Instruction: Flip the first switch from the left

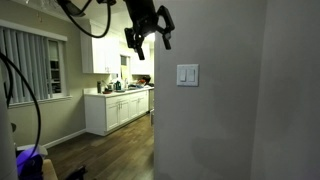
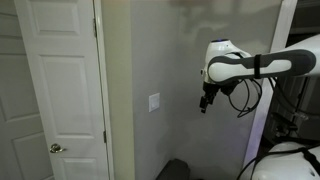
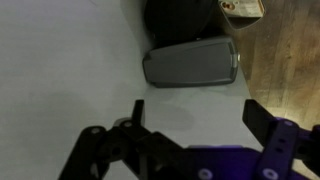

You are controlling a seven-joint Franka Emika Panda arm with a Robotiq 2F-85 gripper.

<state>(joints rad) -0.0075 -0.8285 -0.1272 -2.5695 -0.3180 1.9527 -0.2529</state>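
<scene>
gripper: jaws are spread wide; nothing is held.
first switch from the left: set in the wall plate, untouched.
gap: gripper is seen well apart from the wall plate.

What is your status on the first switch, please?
Claw open, empty, off the wall. First switch from the left not yet reached. Nothing seen between claw and wall plate.

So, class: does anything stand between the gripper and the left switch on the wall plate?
Nothing visible does. In both exterior views only open air lies between the gripper and the left switch.
</scene>
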